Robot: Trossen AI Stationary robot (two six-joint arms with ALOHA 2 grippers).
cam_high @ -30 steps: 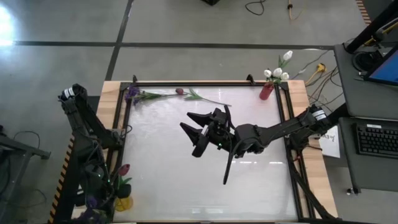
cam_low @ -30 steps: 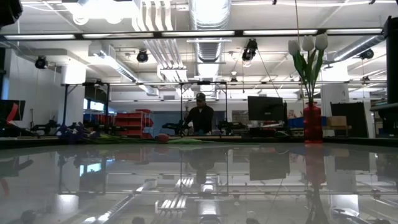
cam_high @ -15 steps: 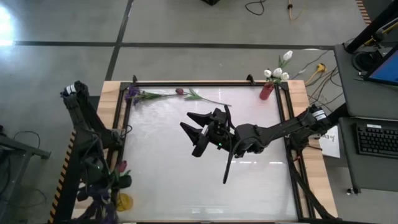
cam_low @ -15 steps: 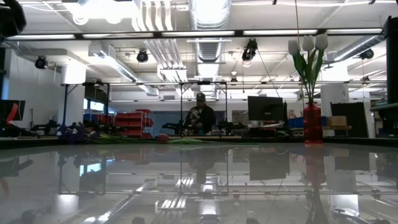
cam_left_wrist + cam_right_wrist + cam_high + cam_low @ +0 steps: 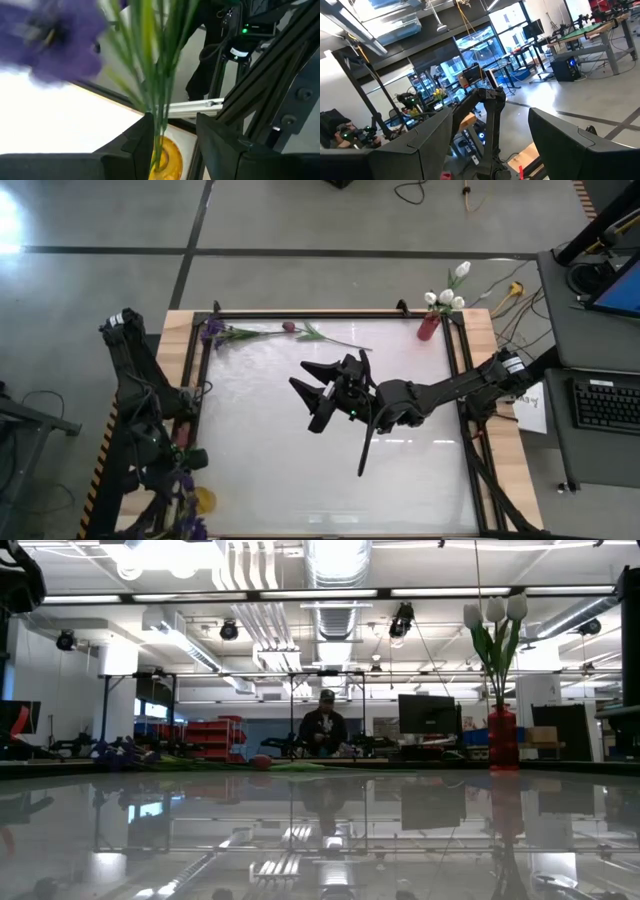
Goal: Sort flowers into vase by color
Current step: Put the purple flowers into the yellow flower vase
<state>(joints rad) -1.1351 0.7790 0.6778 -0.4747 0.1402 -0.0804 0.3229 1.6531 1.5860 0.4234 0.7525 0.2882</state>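
— So, where do the flowers stand?

— Split in three places. White tulips (image 5: 445, 293), about four buds from above (three show in the low view), stand in a red vase (image 5: 428, 327) at the table's far right corner. A purple spray (image 5: 212, 330) and a pink-red bud (image 5: 288, 327) lie flat along the far edge of the white table (image 5: 400, 470), stems end to end. At the near left corner, a yellow vase (image 5: 203, 501) has a purple flower (image 5: 55, 40) with green stems (image 5: 157, 75) standing in it.

— And the grippers?

— The left gripper (image 5: 172, 135) is right above that yellow vase; its fingers (image 5: 132, 145) are parted, the stems running between them, one finger close against them, though whether it presses them I cannot tell. The right gripper (image 5: 312, 392) hovers over the table's middle, jaws spread, nothing in them.

— Any writing or labels?

— None legible. A sheet of paper (image 5: 530, 402) lies beside the right arm's base, but its marks are too small to read.

— Anyone about?

— One person (image 5: 324, 728), far behind the table.
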